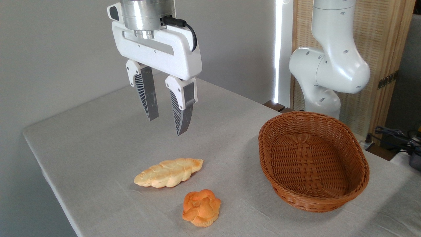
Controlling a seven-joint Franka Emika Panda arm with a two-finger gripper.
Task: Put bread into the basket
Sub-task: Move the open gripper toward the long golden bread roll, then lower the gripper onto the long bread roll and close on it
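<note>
Zero steps done, judging by layout. Long, flat, pale golden braided loaf with pointed ends and one browner tip lying flat on grey cloth-covered bench, untouched, well apart from everything but the bun. Oval brown woven wicker basket with thick braided rim off to the right, empty, upright on the bench. Small round orange knotted bun just in front of the loaf, near but not touching; not the target.

White two-finger hand hanging in the air above and a little behind the loaf, fingers pointing down, spread apart with a clear gap, grasping nothing. Fingertips well clear of the loaf.

Left to do, all of it: descend, straddle loaf across its narrow width, close, lift, carry right over the rim, release inside the basket. Likely needs a shift toward the camera before descent, since hand looks set behind the loaf. Bun close enough to get nudged if the approach drifts forward.
</note>
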